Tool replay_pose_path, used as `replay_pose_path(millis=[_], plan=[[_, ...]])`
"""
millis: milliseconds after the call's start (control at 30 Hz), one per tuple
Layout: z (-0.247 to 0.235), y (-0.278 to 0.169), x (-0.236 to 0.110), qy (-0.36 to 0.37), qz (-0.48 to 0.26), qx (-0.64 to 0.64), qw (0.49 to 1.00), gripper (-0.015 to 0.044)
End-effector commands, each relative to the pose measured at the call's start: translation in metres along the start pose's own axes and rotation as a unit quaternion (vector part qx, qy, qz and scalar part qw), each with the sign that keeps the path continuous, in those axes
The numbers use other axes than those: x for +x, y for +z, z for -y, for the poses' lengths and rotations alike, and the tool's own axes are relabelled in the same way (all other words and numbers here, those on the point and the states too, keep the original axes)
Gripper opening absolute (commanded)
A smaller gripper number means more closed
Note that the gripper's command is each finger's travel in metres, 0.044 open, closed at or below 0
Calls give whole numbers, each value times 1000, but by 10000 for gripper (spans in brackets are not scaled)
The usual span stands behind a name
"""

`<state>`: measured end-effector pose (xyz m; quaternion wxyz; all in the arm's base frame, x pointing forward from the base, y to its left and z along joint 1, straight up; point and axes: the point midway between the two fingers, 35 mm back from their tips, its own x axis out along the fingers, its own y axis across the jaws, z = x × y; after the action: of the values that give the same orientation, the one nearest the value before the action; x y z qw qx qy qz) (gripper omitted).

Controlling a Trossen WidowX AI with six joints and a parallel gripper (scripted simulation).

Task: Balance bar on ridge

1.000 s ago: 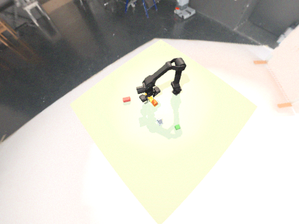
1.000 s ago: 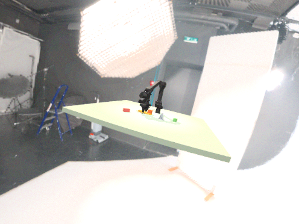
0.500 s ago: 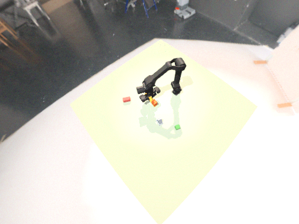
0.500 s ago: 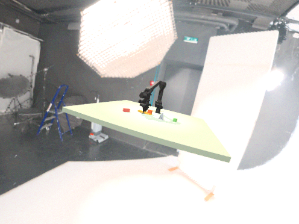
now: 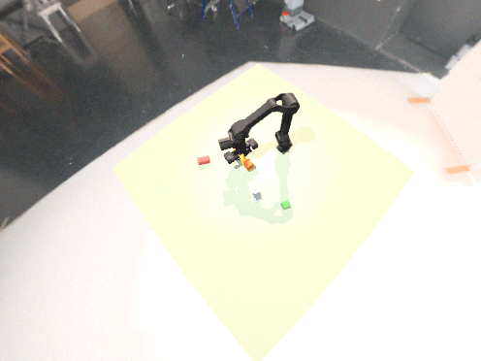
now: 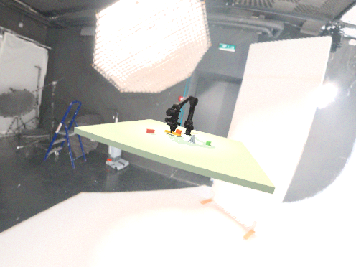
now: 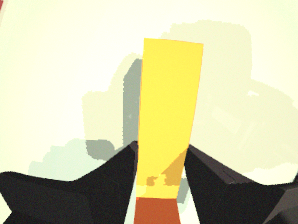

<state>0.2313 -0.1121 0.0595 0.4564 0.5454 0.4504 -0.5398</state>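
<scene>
- Wrist view gives us the gripper [image 7: 161,163] at the bottom of the frame, its two black fingers closed against the sides of the bar [image 7: 169,103], gripping it partway shut.
- We see the bar as a long yellow slab running up the middle of the frame, with an orange end section at the bottom edge, cut off by the frame.
- We cannot tell from this view whether the bar touches the table [image 7: 53,63]; a grey shadow lies just to its left.
- In the top view the bar [image 5: 245,161] sits under the gripper [image 5: 240,156] near the frame's centre, mostly hidden by the arm [image 5: 262,116].
- We make out the ridge [image 5: 257,196] only as a small grey shape, below and right of the bar, apart from it.
- A red block [image 5: 204,160] lies to the left and a green block [image 5: 285,205] to the lower right.
</scene>
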Motion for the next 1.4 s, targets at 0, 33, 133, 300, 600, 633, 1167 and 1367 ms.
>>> replay_pose_path(millis=[0,33,133,300,600,633,1167,1367], plan=[[-4,1,-13,7,2,-1,1000,0],[-4,1,-16,7,2,-1,1000,0],[-5,2,-23,7,3,-1,1000,0],[-6,2,-36,6,3,-1,1000,0],[-5,2,-59,6,3,-1,1000,0],[-5,2,-62,6,3,-1,1000,0],[2,0,-102,4,3,-2,1000,0],[-2,-7,-105,4,3,-1,1000,0]])
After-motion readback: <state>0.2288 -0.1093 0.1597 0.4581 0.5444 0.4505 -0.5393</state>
